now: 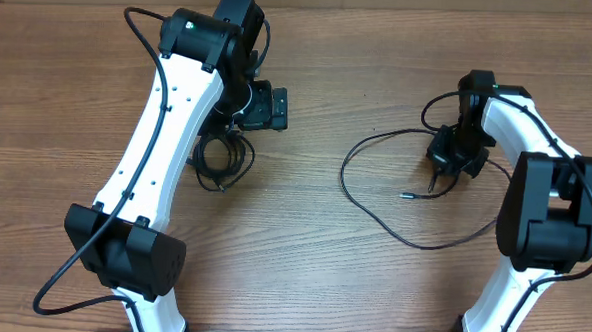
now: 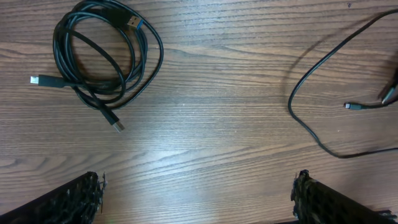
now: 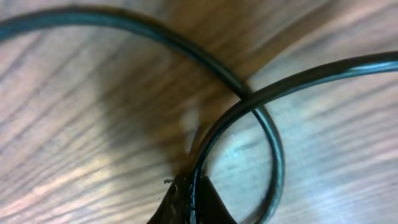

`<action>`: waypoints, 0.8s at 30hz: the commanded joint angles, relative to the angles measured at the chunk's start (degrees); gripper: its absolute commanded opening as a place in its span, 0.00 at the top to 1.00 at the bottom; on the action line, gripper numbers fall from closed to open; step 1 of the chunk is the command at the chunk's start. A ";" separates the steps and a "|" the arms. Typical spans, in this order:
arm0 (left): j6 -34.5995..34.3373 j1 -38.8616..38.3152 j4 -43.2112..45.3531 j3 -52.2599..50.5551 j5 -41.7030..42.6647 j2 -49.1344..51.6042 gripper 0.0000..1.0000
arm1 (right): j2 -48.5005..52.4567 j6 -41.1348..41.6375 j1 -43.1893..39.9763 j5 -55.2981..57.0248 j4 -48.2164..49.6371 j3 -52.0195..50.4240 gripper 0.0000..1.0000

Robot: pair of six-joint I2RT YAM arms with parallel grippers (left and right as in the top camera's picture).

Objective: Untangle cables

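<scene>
Looking like a robotics lab bench: showing a left arm (image 1: 162,130) and a right arm (image 1: 508,115), white with black joints, standing on a plain wood-grain table (image 1: 301,276).

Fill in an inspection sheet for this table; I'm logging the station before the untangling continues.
Surface: wooden table, bare grain.
Job's things: coiled bundle lies near the left arm; loose cable sprawls in an open loop by the right arm.
Clutter: nothing seen.
Grippers: left gripper open, empty; right gripper shut on the loose cable.
Cables: thick arm cable loops out beside the left arm's base.
Surroundings: nothing seen.
</scene>
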 commanded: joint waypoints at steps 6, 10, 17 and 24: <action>0.48 -0.52 0.28 -0.46 0.15 0.59 0.00 | -3.32 -4.31 0.00 0.24 -8.83 15.85 0.96; 0.48 -0.52 0.50 -0.46 -0.70 0.59 0.00 | -6.99 -9.16 0.61 -3.82 -10.86 20.06 0.96; 0.46 -0.52 0.52 -0.46 -0.68 0.59 0.00 | -11.17 -27.69 3.34 -18.71 -9.64 20.28 0.96; 0.46 -0.52 0.48 -0.46 -0.66 0.59 0.00 | -11.17 -37.55 9.18 -19.82 -9.68 20.26 0.96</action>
